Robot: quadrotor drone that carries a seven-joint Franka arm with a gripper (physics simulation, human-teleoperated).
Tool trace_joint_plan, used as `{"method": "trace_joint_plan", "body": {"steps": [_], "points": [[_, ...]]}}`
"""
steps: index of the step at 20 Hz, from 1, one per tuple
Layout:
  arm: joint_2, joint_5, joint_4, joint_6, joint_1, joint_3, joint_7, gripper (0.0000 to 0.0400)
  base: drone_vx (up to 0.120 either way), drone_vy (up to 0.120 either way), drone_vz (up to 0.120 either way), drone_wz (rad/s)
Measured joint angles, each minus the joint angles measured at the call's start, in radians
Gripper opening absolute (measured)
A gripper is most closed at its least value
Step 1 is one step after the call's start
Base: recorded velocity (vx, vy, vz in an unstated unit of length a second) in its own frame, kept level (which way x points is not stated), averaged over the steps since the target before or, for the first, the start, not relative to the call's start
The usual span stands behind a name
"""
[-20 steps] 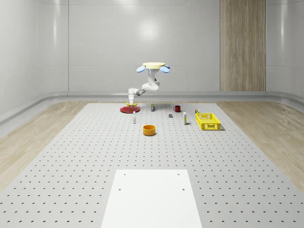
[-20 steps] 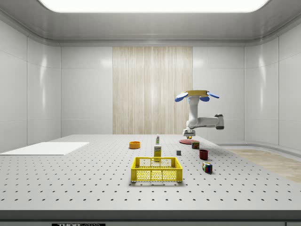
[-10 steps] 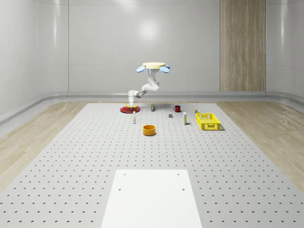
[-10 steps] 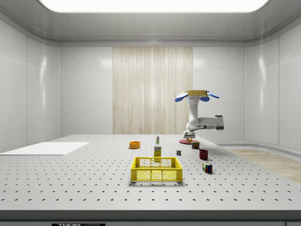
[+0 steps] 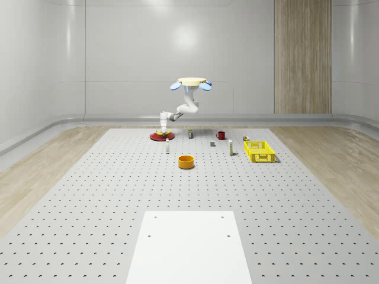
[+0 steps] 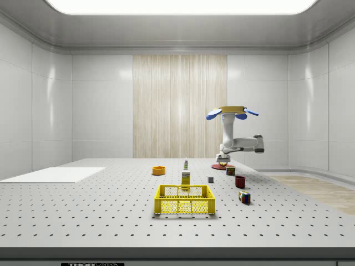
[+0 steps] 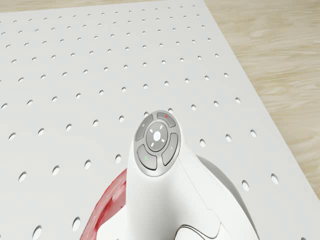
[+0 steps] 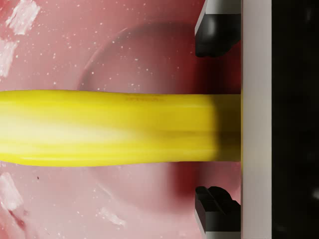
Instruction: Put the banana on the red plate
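Observation:
The yellow banana (image 8: 109, 127) lies across the red plate (image 8: 139, 55) in the wrist view. My gripper (image 8: 214, 124) straddles it, open: both black fingertips (image 8: 214, 37) stand clear of the fruit with plate showing in the gaps. In the whole-scene view the drone (image 5: 192, 83) hovers just right of the red plate (image 5: 155, 138) at the table's far end, with the arm reaching down-left so the gripper (image 5: 163, 131) sits right over the plate. From the side, the gripper (image 6: 223, 162) is just above the plate (image 6: 215, 167). The drone view has the arm's wrist (image 7: 156, 145) over the plate (image 7: 112, 200).
An orange bowl (image 5: 186, 161), a small bottle (image 5: 167, 148), a red mug (image 5: 221, 135) and a yellow basket (image 5: 259, 151) stand on the perforated table nearer the camera. A white sheet (image 5: 188, 245) lies at the front. Wooden floor borders the table.
The arm has lowered the gripper and banana onto the red plate, and the fingers now stand apart from the banana. The drone has kept its place.

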State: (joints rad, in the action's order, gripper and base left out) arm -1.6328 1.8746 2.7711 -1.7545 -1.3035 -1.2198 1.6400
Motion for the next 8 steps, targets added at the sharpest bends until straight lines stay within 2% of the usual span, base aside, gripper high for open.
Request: {"method": "trace_joint_plan", "body": {"steps": [8], "points": [[0.001,-0.027,0.011,0.015,0.011,-0.032,0.006,0.0398,0.000,0.000,0.000,0.000]]}}
